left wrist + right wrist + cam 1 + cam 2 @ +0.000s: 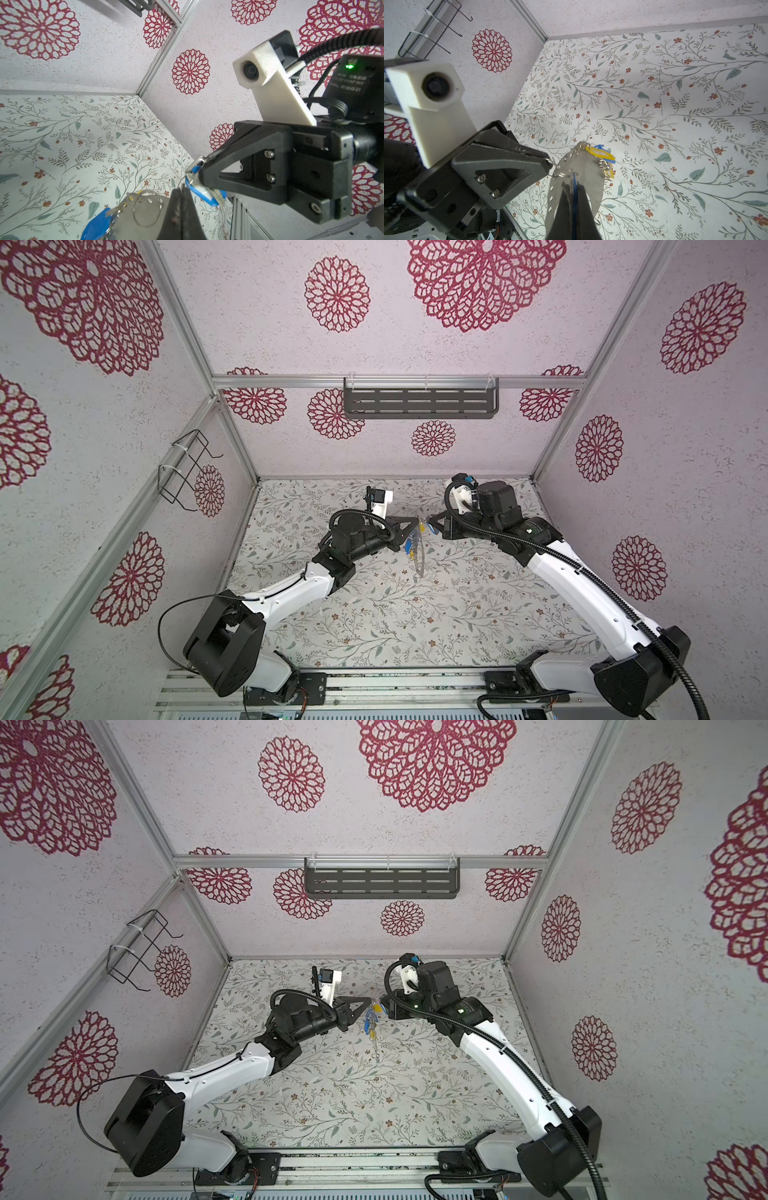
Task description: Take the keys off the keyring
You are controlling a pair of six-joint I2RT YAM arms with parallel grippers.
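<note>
A surface (374, 614) printed with leafy sprigs lay inside a booth of pale walls (270, 323) stamped with red flower medallions. Nearest the camera, the left arm (286, 593) and the right arm (582, 585) rose from a rail (374, 681) at the front edge. They leaned inward to meet above the middle of the surface.

There, in both top views, the left claw (415, 521) and the right claw (430, 524) pointed tip to tip, just apart. Between them hung the keys (410, 546), a small bunch of blue and yellow tags held clear of the surface. The keyring (421, 562), seen nearly edge-on from above, dangled beside the bunch toward the front.

In the left wrist view the left claw (181, 207) was pressed fully closed. It seemed to pinch the rim of the keyring (143, 216), a flat grey band with small holes along its edge, though the grip point was blurred. The right claw (200, 174) was clamped tight on a blue tag of the keys (202, 192) and its small metal loop.

In the right wrist view a blue edge ran between that claw's closed fingers (562, 199). More yellow and blue tags sat at the hoop's far side.

Farther off, a wire holder (187, 472) hung on the left wall. A dark slotted rack (419, 404) was fixed to the back wall.
</note>
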